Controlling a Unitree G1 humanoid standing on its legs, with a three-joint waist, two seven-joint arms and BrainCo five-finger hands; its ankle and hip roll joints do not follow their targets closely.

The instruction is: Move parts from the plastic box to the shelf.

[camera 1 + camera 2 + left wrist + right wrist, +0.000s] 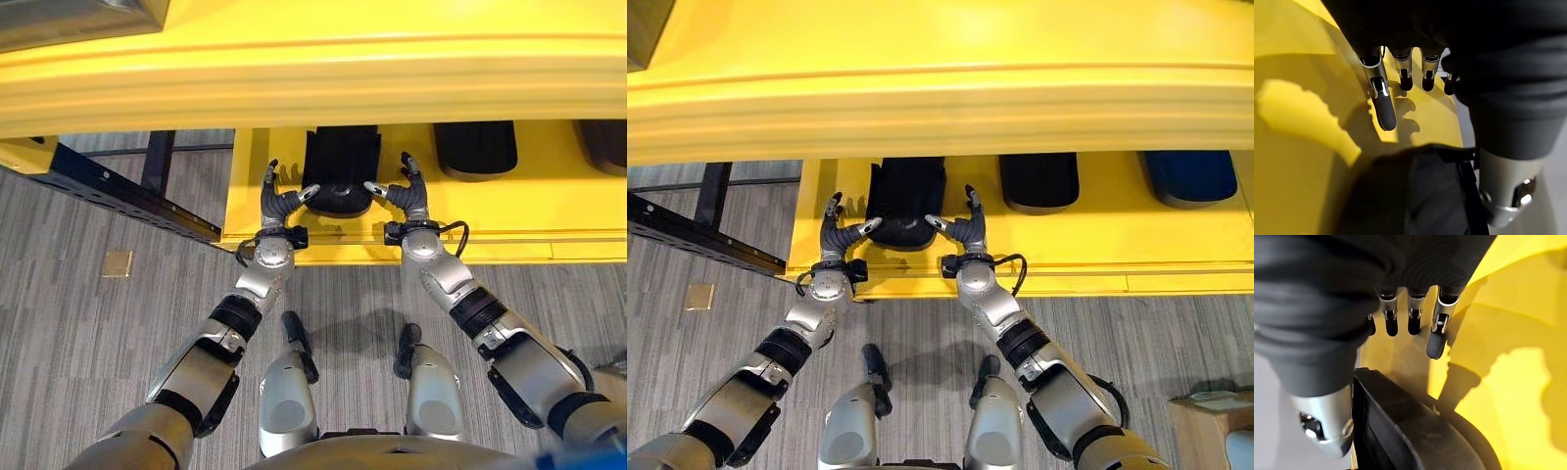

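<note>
We have both hands reaching into a yellow shelf [460, 211], one on each side of a black part [338, 171] that sits on the lower level. Our left hand [281, 203] is just beside the part's left edge, and our right hand [404, 194] is just beside its right edge. Both hands have their fingers spread apart and straight, and they hold nothing. In the wrist views the fingers [1382, 100] point past the part toward the yellow back wall, and the thumbs sit near the part's rounded front. We think the part is still to be gripped, so the tricky bit now is getting our hands closed on it. If a thumb catches the rounded front when we close our hands, the part could slide forward and tip off the shelf's edge. The top level hangs low over our hands, so lifting up too soon could bump it. Two more dark parts [475, 147] sit to the right, well apart from us.
</note>
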